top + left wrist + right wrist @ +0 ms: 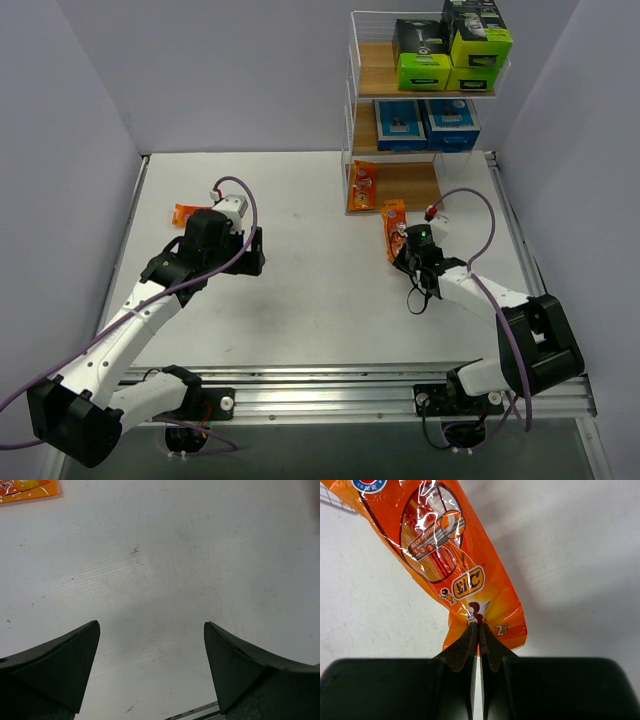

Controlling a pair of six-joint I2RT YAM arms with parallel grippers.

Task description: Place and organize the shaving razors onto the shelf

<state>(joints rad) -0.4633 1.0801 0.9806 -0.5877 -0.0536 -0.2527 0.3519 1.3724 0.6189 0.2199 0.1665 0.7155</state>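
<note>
My right gripper (pixel 479 625) is shut on the near end of a glossy orange razor packet (pixel 451 565), which hangs pinched between the fingers; from above the same packet (pixel 394 228) stands just in front of the shelf (pixel 352 110). Another orange packet (pixel 363 187) lies on the shelf's bottom board. Blue boxes stand on the middle board and black-and-green boxes (pixel 450 48) on the top. A third orange packet (pixel 186 213) lies on the table beside my left gripper (pixel 250 252), whose jaws stand wide open over bare table; a corner of that packet (pixel 27 490) shows top left in the left wrist view.
The white table (pixel 300 310) is bounded by grey walls on both sides and a metal rail (pixel 330 392) at the near edge. A purple cable (pixel 480 260) loops up from the right arm.
</note>
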